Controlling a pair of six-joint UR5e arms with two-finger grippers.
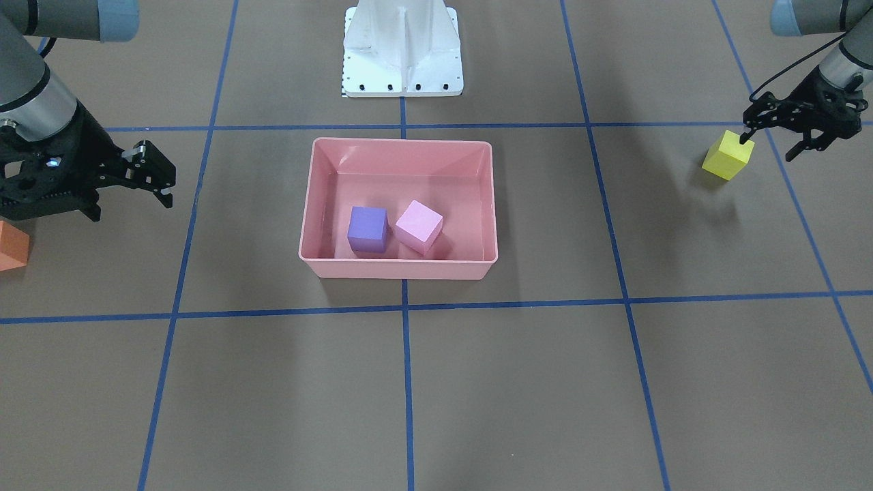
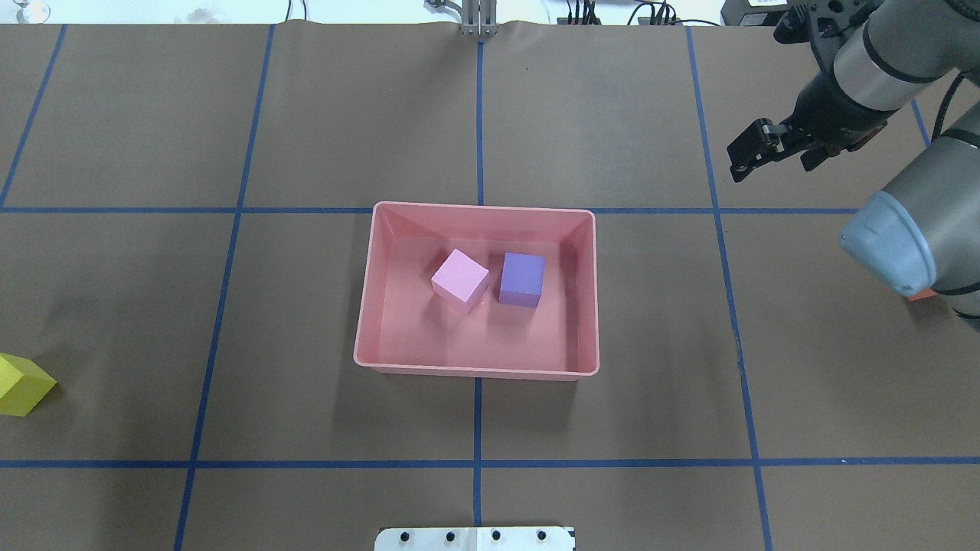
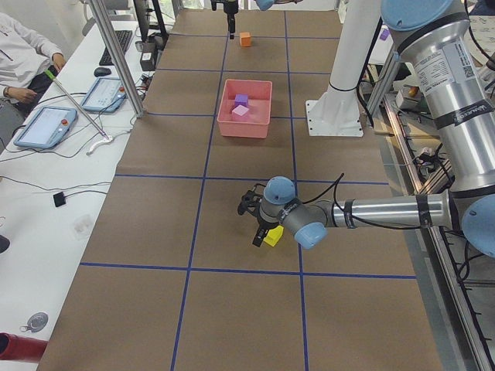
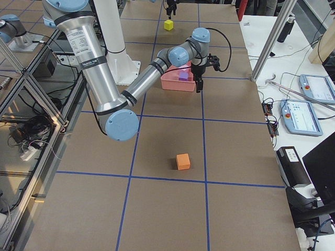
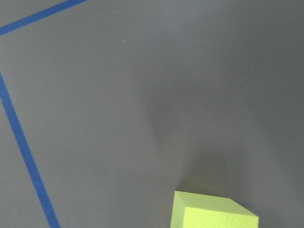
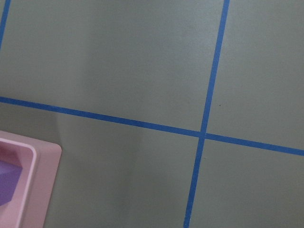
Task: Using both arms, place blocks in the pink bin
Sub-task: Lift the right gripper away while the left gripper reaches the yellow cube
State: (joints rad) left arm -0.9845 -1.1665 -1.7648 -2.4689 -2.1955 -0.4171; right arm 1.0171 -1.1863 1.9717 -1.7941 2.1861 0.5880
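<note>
Yellow block [image 1: 728, 155], right of frame: my left pincer [image 1: 771, 144], apart, off-centre, may knock it aside; right pincer [image 1: 129, 208] likewise apart.

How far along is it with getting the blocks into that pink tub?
About halfway. Done: the purple block and the light pink block lie inside the pink bin. In hand: nothing is gripped, though the left claw is open right at the yellow block. Left: that one and the orange block, both outside the bin; the right claw is open and empty.
</note>
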